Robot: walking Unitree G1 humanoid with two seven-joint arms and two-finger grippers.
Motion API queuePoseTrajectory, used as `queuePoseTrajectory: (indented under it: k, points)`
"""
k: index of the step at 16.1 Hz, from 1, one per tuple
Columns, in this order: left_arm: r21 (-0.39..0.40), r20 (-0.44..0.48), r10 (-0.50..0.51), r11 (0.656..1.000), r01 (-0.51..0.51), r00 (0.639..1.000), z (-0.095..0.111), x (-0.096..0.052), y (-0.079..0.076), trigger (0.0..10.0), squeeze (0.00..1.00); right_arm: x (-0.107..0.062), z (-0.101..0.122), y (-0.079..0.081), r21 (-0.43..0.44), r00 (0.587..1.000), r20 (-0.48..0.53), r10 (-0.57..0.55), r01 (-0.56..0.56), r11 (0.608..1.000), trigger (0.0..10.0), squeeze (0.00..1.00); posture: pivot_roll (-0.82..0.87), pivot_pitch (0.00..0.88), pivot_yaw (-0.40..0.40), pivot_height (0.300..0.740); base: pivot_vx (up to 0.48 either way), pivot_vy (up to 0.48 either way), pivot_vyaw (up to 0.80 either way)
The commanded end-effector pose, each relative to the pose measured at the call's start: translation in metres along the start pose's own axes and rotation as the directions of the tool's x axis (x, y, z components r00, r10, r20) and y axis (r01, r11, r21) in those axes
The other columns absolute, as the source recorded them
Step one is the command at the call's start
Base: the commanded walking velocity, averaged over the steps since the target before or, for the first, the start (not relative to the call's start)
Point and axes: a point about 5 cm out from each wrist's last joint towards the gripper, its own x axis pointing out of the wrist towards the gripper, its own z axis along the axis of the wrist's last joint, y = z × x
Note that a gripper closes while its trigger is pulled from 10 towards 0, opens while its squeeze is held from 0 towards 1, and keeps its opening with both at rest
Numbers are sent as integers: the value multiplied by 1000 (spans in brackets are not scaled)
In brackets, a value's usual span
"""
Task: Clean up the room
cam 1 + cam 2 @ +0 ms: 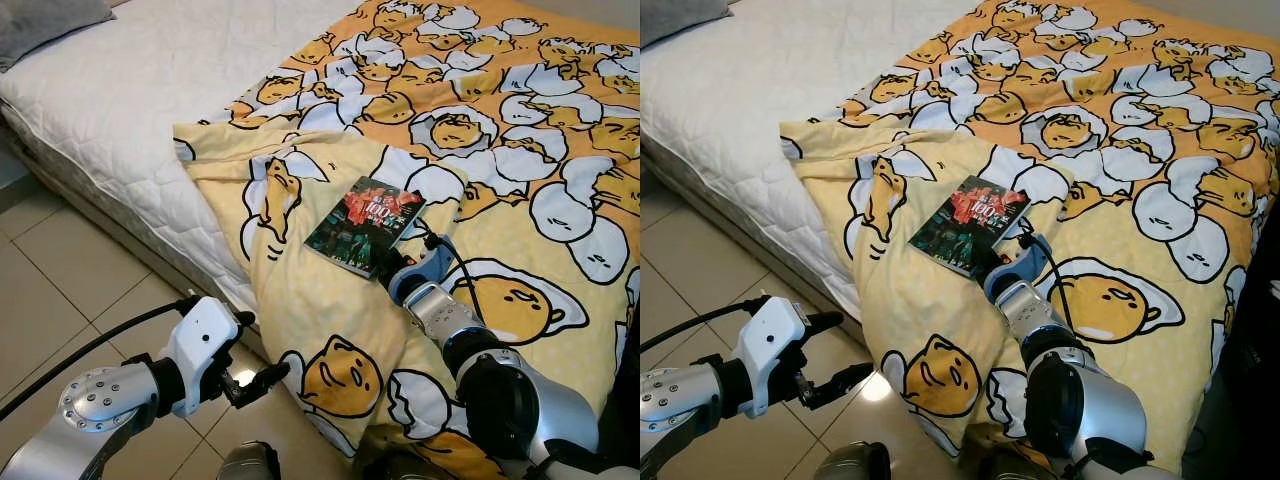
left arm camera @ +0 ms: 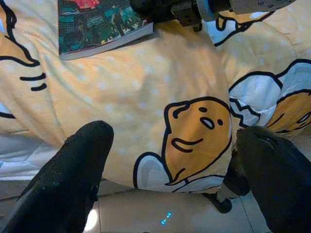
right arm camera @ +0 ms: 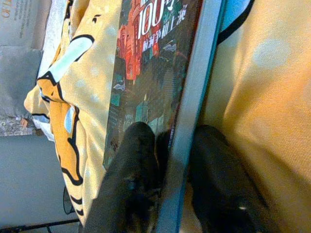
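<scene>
My right gripper (image 3: 167, 194) clamps the book (image 1: 364, 225) at its near edge. It looks light and stiff. My left gripper (image 2: 170, 165) hangs wide open.

A book (image 1: 364, 226) is laid on a blanket (image 1: 520, 150) spread over the right part of a mattress (image 1: 130, 110). The blanket's near edge is draped over the mattress side toward the floor (image 1: 50, 290). A pillow (image 1: 45, 22) is placed at the far left.
</scene>
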Motion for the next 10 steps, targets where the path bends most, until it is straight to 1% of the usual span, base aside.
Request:
queuePoseTrajectory:
  k: [1,3,5,6,7,8,10]
  points:
    - [11,-1,-2,1000,2,1000,0,1,-1,10000,980,0,-5,0,-1,1000,-27,-5,5,1000,0,0,186,136,8,740,0,0,0]
    - [12,0,-2,1000,2,1000,0,1,0,10000,980,0,-4,-1,4,1000,-26,-1,2,1000,0,0,185,135,8,740,0,0,0]
    - [13,4,4,1000,-4,1000,1,2,0,10000,976,-2,3,-3,50,999,-16,36,-35,998,0,0,180,130,1,740,0,0,0]
    - [14,5,5,1000,-5,1000,1,2,0,10000,980,-3,4,-5,53,999,-25,45,-43,998,0,0,181,128,-2,740,0,0,0]
    - [12,8,10,1000,-10,1000,1,2,0,10000,984,-7,5,-11,40,994,-75,74,-71,997,0,0,173,125,-12,740,0,0,0]
    - [10,9,14,1000,-14,1000,0,2,1,10000,980,-12,7,-17,53,991,-101,90,-85,995,0,0,173,125,-12,740,0,0,0]
    - [8,10,16,1000,-16,1000,-1,3,1,10000,980,-20,7,-32,78,989,-131,75,-65,995,0,0,156,121,-13,740,0,0,0]
